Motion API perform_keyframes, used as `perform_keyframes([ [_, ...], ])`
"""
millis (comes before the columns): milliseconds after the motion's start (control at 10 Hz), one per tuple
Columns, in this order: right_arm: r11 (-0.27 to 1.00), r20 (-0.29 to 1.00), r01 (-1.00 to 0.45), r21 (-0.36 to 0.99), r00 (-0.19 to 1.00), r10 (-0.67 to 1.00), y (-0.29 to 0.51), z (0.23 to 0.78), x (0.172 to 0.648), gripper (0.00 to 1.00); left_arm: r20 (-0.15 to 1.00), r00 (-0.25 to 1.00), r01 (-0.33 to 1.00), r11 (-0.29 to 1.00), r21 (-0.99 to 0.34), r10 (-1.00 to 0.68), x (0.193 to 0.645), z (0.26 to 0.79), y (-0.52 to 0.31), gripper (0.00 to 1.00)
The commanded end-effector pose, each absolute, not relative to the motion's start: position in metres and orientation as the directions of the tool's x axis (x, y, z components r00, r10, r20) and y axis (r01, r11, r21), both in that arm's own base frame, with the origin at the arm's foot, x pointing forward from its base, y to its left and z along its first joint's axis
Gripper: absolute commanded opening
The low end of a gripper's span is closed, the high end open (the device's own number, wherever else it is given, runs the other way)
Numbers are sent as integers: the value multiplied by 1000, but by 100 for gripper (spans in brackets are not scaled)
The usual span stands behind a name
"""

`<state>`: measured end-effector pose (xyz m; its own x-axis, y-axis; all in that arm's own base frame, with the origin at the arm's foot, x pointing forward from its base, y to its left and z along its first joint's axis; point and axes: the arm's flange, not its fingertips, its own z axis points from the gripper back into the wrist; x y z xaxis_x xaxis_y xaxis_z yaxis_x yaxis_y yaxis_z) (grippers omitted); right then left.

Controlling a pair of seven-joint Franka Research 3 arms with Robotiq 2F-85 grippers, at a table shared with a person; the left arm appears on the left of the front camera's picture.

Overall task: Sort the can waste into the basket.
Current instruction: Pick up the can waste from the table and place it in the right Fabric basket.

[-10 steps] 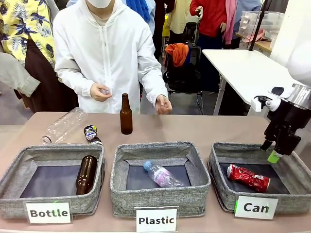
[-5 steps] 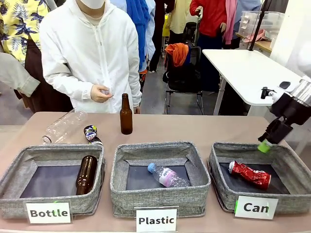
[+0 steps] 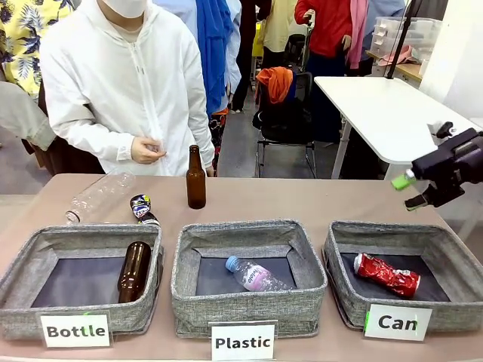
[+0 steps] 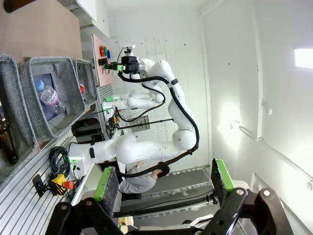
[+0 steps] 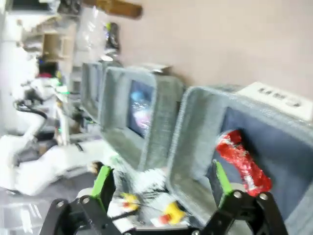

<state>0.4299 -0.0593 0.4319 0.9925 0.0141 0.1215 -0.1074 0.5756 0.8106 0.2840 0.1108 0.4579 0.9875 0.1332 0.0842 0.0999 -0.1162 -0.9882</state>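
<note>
A crushed red can (image 3: 386, 274) lies on the dark floor of the grey basket (image 3: 447, 247) signed "Can" (image 3: 398, 322) at the right. The black can (image 3: 141, 207) lies on the table behind the left bin. My right gripper (image 3: 407, 191) hangs open above the basket's far right corner, tilted partway up, holding nothing. In the right wrist view the open gripper (image 5: 163, 181) looks sideways at the basket (image 5: 193, 127) and the red can (image 5: 242, 161). The left gripper (image 4: 165, 178) is open and empty, away from the table.
A brown bottle (image 3: 195, 178) stands mid-table and a clear plastic bottle (image 3: 99, 194) lies at far left. The "Bottle" bin (image 3: 23, 260) holds a brown bottle, and the "Plastic" bin (image 3: 249, 230) holds a small one. A person in white (image 3: 128, 90) stands behind.
My right gripper rose from just over the Can basket and swung up and to the right, tilting partway up. The person stepped left. The small bottle in the Plastic bin rolled slightly.
</note>
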Motion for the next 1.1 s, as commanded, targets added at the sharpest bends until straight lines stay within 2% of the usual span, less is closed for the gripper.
perform_keyframes([
  [0,46,-137,181,982,869,-476,-70,433,438,100,89,988,104,-121,-987,128,282,460,111,100],
  [200,29,-154,188,982,873,-463,-73,425,445,100,89,988,104,-121,-987,128,282,460,111,100],
  [300,372,-22,92,924,982,-190,-75,429,435,100,89,988,104,-121,-987,128,282,460,111,100],
  [1000,372,-22,92,924,982,-190,-75,429,435,100,89,988,104,-121,-987,128,282,460,111,100],
])
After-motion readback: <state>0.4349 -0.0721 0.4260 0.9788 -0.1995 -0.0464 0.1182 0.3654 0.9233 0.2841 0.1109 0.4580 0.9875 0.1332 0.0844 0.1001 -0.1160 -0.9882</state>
